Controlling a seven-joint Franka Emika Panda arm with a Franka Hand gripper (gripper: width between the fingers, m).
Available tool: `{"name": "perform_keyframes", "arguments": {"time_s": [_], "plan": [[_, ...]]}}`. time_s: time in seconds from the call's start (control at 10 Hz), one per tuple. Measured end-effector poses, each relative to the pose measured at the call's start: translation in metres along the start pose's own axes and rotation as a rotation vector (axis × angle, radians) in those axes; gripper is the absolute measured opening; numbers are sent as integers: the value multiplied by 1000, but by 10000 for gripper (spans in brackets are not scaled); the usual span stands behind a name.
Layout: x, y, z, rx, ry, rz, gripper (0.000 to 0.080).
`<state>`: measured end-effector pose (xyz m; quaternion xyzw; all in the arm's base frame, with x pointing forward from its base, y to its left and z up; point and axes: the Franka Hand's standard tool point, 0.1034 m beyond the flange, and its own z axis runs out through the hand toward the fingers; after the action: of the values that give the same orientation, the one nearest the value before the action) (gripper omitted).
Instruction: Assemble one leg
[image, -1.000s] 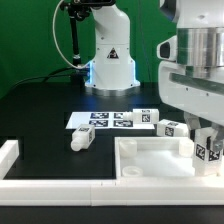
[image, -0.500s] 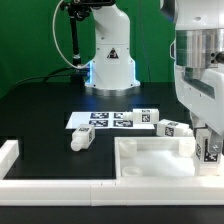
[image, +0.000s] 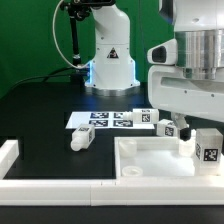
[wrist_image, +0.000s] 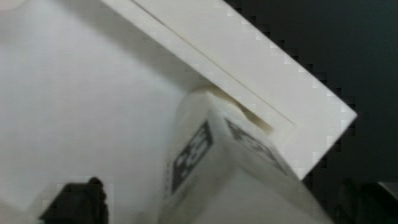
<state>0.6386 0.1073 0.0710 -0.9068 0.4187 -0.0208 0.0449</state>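
Note:
A white leg (image: 208, 148) with a square tag stands upright at the corner of the white tray-like panel (image: 150, 160) on the exterior view's right. My gripper (image: 200, 135) hangs just above it, its fingers spread to either side of the leg. In the wrist view the leg (wrist_image: 231, 170) lies between the two dark fingertips (wrist_image: 79, 200) of my gripper (wrist_image: 231, 208), with a gap showing beside one finger. Another leg (image: 80, 140) lies on the black table on the exterior view's left. Two more legs (image: 145, 117) (image: 168, 126) sit behind the panel.
The marker board (image: 105, 119) lies flat behind the panel. A white rail (image: 10, 155) borders the table at the front and on the exterior view's left. The robot base (image: 110, 60) stands at the back.
The hand has turned over the panel's corner. The leg, earlier largely covered by the fingers, now shows more fully with its tag facing the camera.

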Motion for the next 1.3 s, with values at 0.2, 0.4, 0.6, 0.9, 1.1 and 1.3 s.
{"name": "perform_keyframes", "arguments": {"time_s": [0.2, 0.4, 0.6, 0.9, 1.1, 1.3], "plan": [[0, 0, 0, -2, 3, -171, 649], [-2, -2, 1, -29, 25, -582, 649], [-2, -2, 1, -32, 24, -664, 623], [-1, -2, 1, -33, 25, -640, 281], [-2, -2, 1, -28, 25, -473, 284], [-2, -2, 2, -19, 30, -236, 284]]}}
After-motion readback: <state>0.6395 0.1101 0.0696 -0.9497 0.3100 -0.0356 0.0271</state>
